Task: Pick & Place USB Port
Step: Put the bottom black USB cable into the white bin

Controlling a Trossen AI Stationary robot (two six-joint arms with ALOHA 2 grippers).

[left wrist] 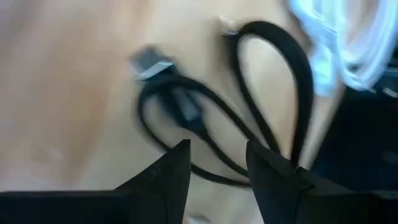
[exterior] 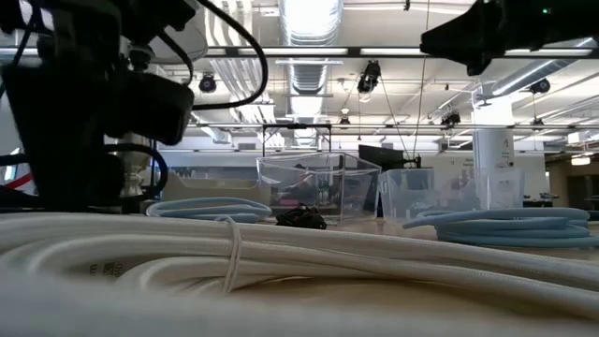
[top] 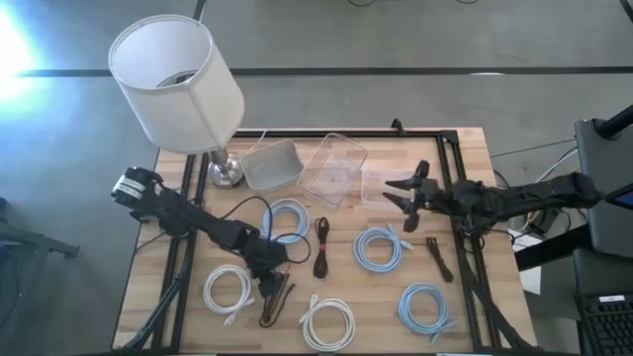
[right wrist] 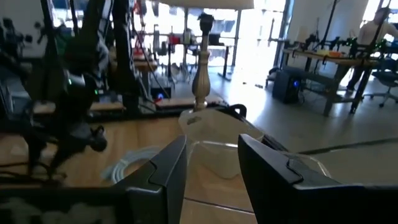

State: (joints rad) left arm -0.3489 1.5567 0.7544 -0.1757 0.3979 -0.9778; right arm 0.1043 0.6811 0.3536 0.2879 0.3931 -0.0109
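**Black USB cable lying loose at the near left of the surface**

The black USB cable [top: 276, 302] lies on the wooden surface [top: 465, 178] in the near-left part, between the white coiled cable [top: 227, 291] on its left and the other white coil [top: 327, 321] on its right. In the left wrist view it [left wrist: 249, 112] is thin and dark, bent into loose loops flat on the wood, with a silver metal USB plug [left wrist: 149, 64] at one end pointing away from the loops. The left tool [top: 269, 280] hangs directly above it, fingers apart, not gripping it. Two clear plastic bins [top: 336, 168] stand at the far middle of the surface.
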